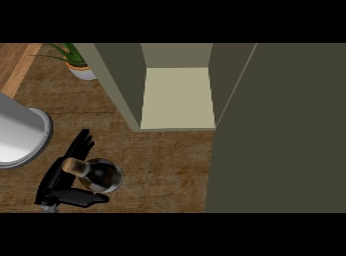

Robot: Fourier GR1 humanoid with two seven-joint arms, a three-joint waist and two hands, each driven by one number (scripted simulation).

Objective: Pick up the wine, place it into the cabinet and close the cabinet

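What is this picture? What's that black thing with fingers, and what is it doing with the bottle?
You are looking down from a robot's head at a wooden kitchen counter. The black thing is the robot's left hand. Its fingers and thumb sit on either side of a wine bottle with a cork on top, which you see from above. It looks like the hand is about to grip it or has just done so; I cannot tell if the bottle is lifted. The other hand is not in the picture.

The big greenish box is a cabinet, and its door is swung open, so you can see the pale shelf inside. Nothing is on that shelf. On the left there is a big shiny metal cylinder, and at the back a potted plant.
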